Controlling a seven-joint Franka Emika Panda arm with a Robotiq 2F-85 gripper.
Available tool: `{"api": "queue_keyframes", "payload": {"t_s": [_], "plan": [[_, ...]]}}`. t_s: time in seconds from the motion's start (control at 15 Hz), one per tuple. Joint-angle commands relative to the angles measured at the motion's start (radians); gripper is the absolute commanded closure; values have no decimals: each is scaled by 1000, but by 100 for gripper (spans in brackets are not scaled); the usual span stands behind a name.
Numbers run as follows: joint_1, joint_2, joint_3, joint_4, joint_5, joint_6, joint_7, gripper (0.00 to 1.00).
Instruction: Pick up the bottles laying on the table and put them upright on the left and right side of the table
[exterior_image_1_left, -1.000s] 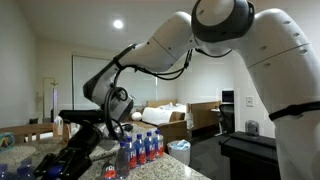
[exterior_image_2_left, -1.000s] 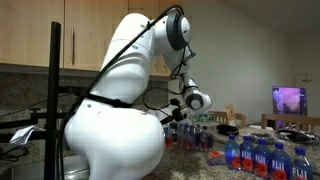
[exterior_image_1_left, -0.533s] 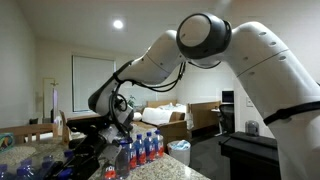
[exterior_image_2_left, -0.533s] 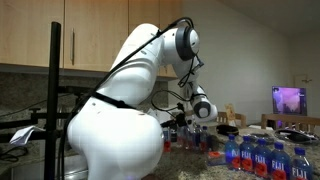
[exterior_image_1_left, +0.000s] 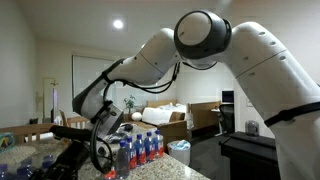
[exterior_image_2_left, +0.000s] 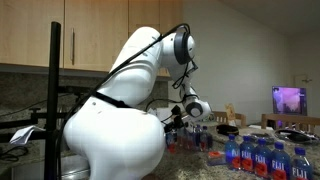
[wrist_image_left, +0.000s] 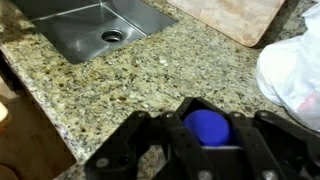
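In the wrist view my gripper (wrist_image_left: 206, 142) is shut on a bottle, whose round blue cap (wrist_image_left: 208, 122) sits between the black jaws; its body is hidden under them. It hangs over the speckled stone table (wrist_image_left: 130, 75). In both exterior views the gripper (exterior_image_1_left: 101, 152) (exterior_image_2_left: 186, 114) is low over the table. A row of upright bottles (exterior_image_1_left: 141, 148) with blue caps stands just beside it. Several more upright bottles (exterior_image_2_left: 262, 158) stand in a group at the near end.
A steel sink (wrist_image_left: 95, 25) is set into the table ahead. A wooden board (wrist_image_left: 232, 14) and a white plastic bag (wrist_image_left: 296, 62) lie beside it. A black stand (exterior_image_1_left: 72, 160) and a black pole (exterior_image_2_left: 55, 90) stand close to the arm.
The arm has swung down and the gripper has dropped closer to the table. The jaws have stayed shut.
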Motion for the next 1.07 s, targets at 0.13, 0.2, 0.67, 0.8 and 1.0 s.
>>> {"api": "queue_keyframes", "payload": {"t_s": [0.13, 0.2, 0.67, 0.8, 1.0], "plan": [[-39, 105, 32, 77, 81, -36, -161, 95], [-43, 123, 35, 91, 88, -53, -173, 95], [-38, 167, 28, 142, 97, -225, -86, 95], [-36, 162, 25, 142, 102, -240, -85, 95], [-39, 175, 21, 153, 112, -260, -73, 95]]}}
